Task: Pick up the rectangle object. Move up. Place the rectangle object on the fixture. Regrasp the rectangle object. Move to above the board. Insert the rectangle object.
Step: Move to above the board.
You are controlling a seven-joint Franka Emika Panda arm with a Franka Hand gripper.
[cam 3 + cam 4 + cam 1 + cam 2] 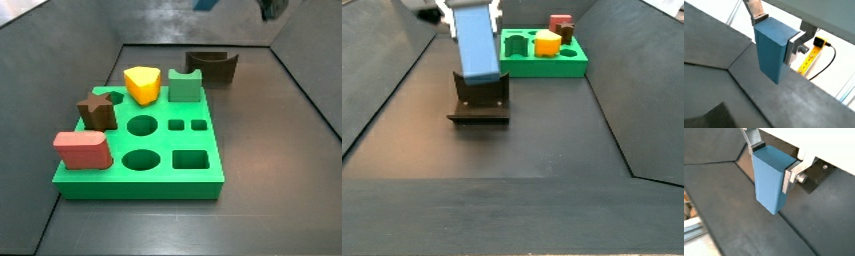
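My gripper (774, 31) is shut on the rectangle object (772, 52), a slate-blue block held upright by its upper end. Both wrist views show the silver fingers (792, 175) pressed on two opposite faces of the block (769, 183). In a side view the block (473, 42) hangs in the air over the dark fixture (480, 98), and its lower end is apart from the fixture's notch. The green board (543, 68) lies beyond it. In a side view only a blue corner (205, 4) and a dark bit of the gripper (269, 8) show above the fixture (211, 66).
The board (134, 187) carries a red rounded block (83, 150), a brown star piece (96, 108), a yellow piece (142, 85) and a green notched block (185, 87), beside round and square holes. Dark sloped walls ring the floor. A yellow tool with a black cable (811, 57) lies outside.
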